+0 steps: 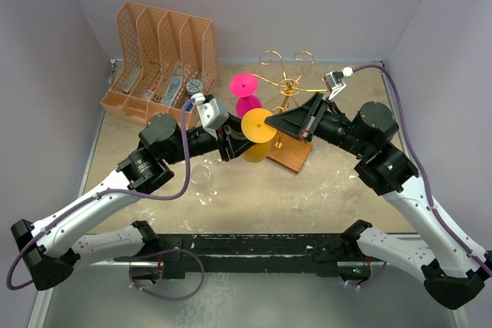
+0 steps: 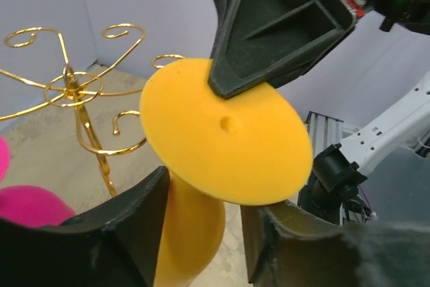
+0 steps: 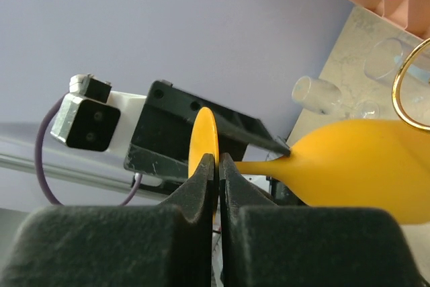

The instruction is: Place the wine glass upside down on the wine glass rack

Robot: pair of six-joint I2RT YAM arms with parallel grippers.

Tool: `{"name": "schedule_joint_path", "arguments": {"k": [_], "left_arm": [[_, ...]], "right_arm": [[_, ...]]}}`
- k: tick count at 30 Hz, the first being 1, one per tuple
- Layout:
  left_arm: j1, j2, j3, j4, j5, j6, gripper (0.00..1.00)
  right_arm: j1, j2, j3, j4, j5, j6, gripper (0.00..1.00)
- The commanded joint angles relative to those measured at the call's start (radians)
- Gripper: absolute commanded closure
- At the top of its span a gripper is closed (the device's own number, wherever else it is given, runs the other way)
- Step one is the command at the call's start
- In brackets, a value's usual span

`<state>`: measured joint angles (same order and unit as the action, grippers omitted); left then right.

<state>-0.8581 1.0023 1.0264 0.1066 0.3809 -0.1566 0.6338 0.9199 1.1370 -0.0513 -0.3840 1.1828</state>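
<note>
right end effector [image 3: 216,166]: pinching the foot rim of the yellow wine glass [image 3: 349,166]
left end effector [image 2: 201,196]: spread, stem between its fingers
wine glass: foot up, near wine glass rack [image 1: 288,86]

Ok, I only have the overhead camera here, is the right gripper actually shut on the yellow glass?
Observer: Yes. The right wrist view shows the right gripper shut on the foot of the yellow wine glass, pinching its rim.
Operator: And the left gripper?
Observer: Its own wrist view shows the left gripper with jaws apart on either side of the glass below the foot, with a gap on one side.
Operator: Is the stem on the rack yet?
Observer: No. In the right wrist view the stem runs bare, with no wire of the wine glass rack around it.
</note>
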Motion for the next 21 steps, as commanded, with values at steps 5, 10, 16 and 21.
{"name": "schedule_joint_path", "arguments": {"k": [5, 10, 16, 21], "left_arm": [[-0.006, -0.096, -0.031, -0.063, -0.270, -0.202, 0.49], [-0.006, -0.166, -0.078, -0.084, -0.330, -0.344, 0.49], [-0.005, -0.219, -0.118, -0.093, -0.421, -0.419, 0.49], [-0.005, -0.244, -0.121, -0.099, -0.452, -0.432, 0.49]], "right_arm": [[0.004, -0.053, -0.001, -0.045, 0.094, 0.080, 1.00], [0.004, -0.094, 0.027, -0.151, 0.249, 0.130, 1.00], [0.004, -0.139, 0.043, -0.258, 0.457, 0.216, 1.00], [0.004, -0.147, 0.067, -0.280, 0.604, 0.240, 1.00]]}}
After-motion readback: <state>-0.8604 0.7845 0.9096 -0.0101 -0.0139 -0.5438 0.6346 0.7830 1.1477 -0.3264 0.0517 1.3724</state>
